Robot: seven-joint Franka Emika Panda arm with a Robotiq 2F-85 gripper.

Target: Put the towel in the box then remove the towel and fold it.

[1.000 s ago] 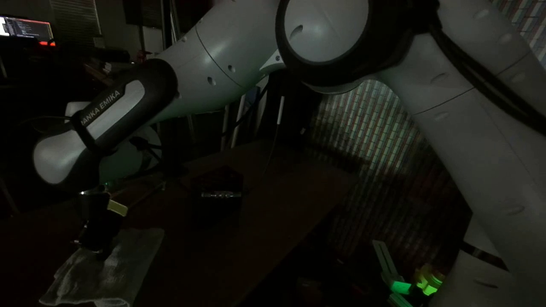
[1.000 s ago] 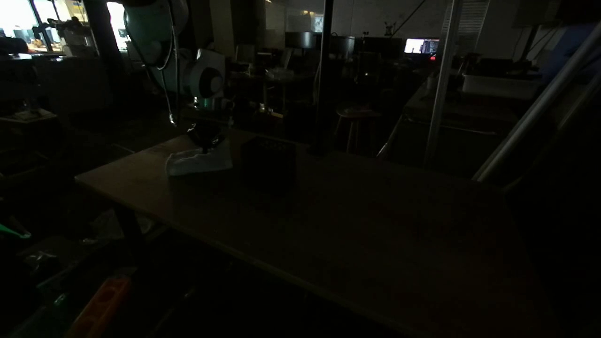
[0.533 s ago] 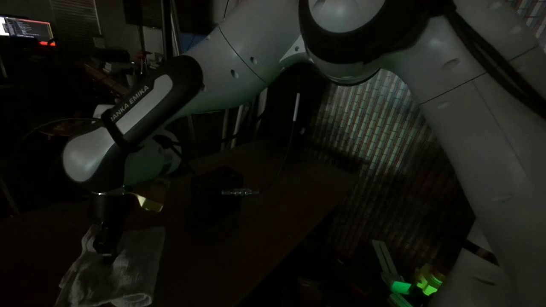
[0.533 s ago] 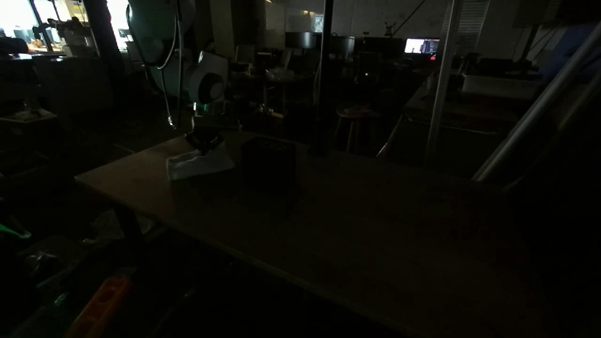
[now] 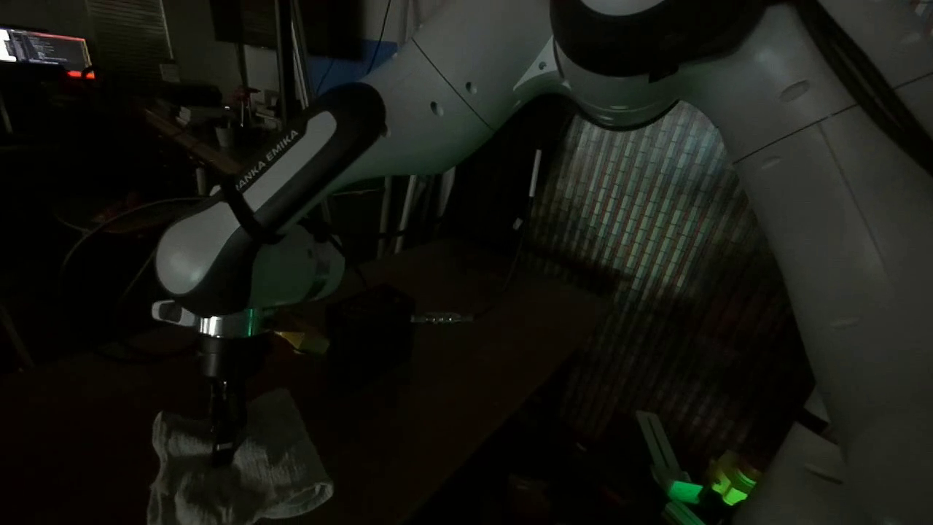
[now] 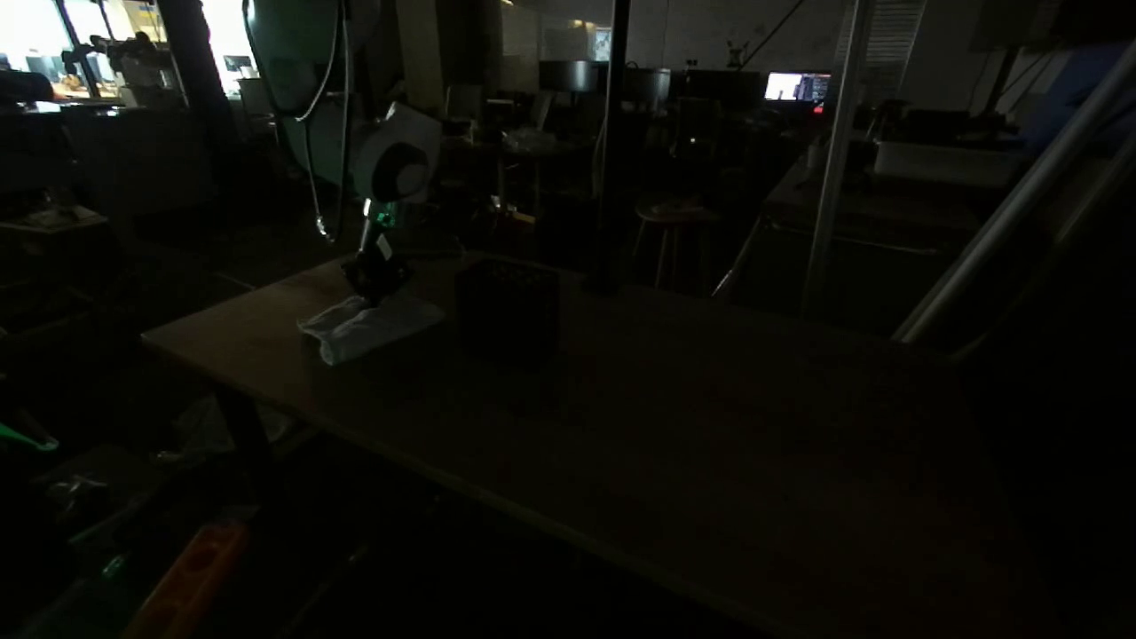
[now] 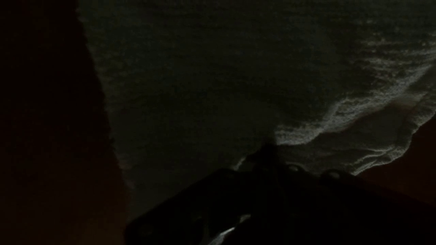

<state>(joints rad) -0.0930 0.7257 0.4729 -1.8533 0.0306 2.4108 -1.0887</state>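
— Starting closest in: how about the gripper [image 5: 222,458]?

— Clenched at the jaws, pointed downward, with tips touching the towel [image 5: 251,474]. Too dark, even in the wrist view, to tell of any cloth pinched between.

— And where to look for the towel?

— On the table [image 5: 466,379], directly under the gripper, outside the box [image 6: 508,311]. Pale grey, ribbed and rumpled, doubled over in part, to judge by a light-catching edge leading up to the gripper in the wrist view.

— How close to the box?

— Just beside, set apart from it. Dark, straight-sided, barely to be told from the table in both exterior views.

— And past the table?

— Out to a stool [image 6: 677,216], seen in an exterior view between a dark upright pole [image 6: 613,142] and a paler leaning pole [image 6: 834,151]. Farther back, to a lit screen [image 6: 797,86], glowing in both exterior views and tinged red at a lower corner.
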